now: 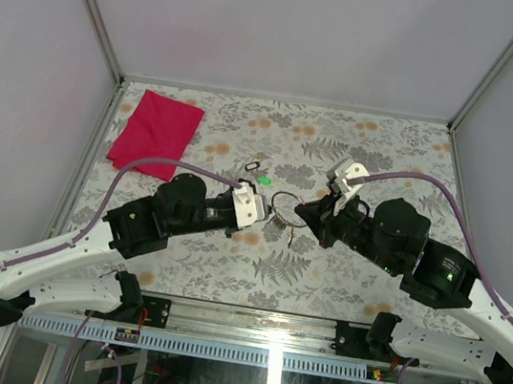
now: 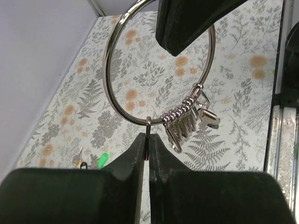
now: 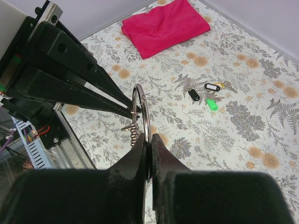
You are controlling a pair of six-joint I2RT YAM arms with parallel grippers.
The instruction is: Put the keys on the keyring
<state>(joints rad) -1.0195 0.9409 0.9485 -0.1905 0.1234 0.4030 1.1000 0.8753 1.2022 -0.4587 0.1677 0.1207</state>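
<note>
The keyring [image 2: 106,79] is held up off the table [image 3: 243,140], between the two arms, near the middle of the workspace. A small silvery loop on its lower edge is pinched by the left claw [image 2: 148,137], whose fingers are pressed almost together on it. The opposite side is gripped by the right claw [image 3: 149,140], which is clamped down on the ring. A bunch of small silvery loops [image 2: 184,119] is threaded on the wire and hangs just beside the left claw's tips.

In the left wrist view the top of the ring is cut off by the frame edge and partly covered by a dark finger of the right claw. From above, the ring is seen only as a faint thin shape between the tips. Whether the wire is parted anywhere cannot be told.

The keys [image 3: 193,94] are left lying on the table, well apart from the ring, close to a small green piece [image 3: 211,104]. Their number is hard to make out. A red cloth [image 3: 163,25] is seen beyond them, at the far left corner.
</note>
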